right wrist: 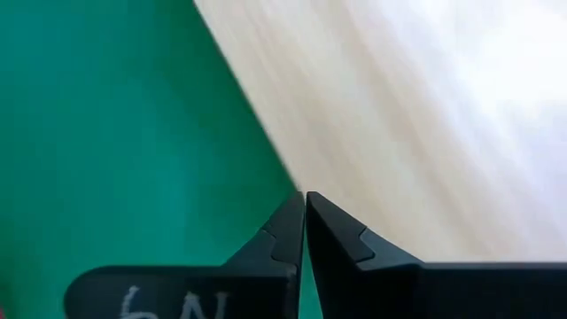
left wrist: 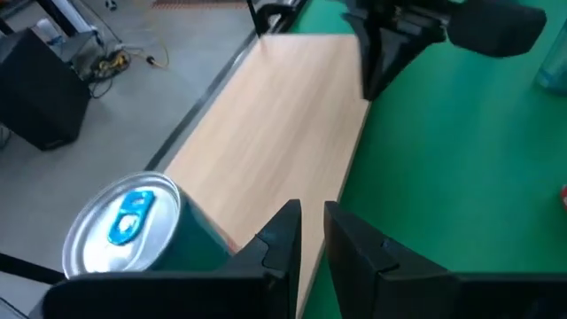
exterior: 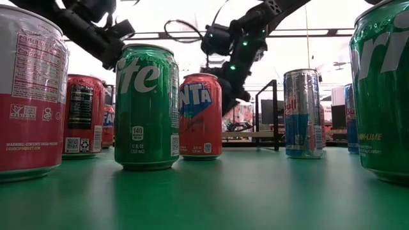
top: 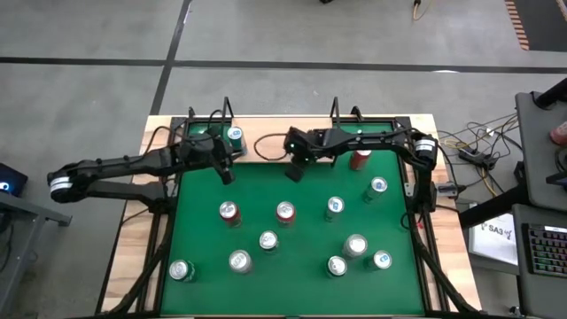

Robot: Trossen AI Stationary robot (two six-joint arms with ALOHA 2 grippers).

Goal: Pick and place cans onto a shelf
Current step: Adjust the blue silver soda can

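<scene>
Left gripper [top: 227,176], fingers nearly together and empty, hovers at the smooth light-wood shelf's [top: 266,144] front edge, beside a blue-tabbed can [top: 235,136] standing on the board. Right gripper [top: 293,171], fingers pressed together, hangs over mid-shelf edge. Cylindrical silver-topped cans [top: 284,212] scatter across the matte green table [top: 204,239], open felt between them.

A teal can [left wrist: 133,235] (blue tab on its silver top) stands on the light-wood shelf [left wrist: 275,106] beside the green table [left wrist: 461,168].
</scene>
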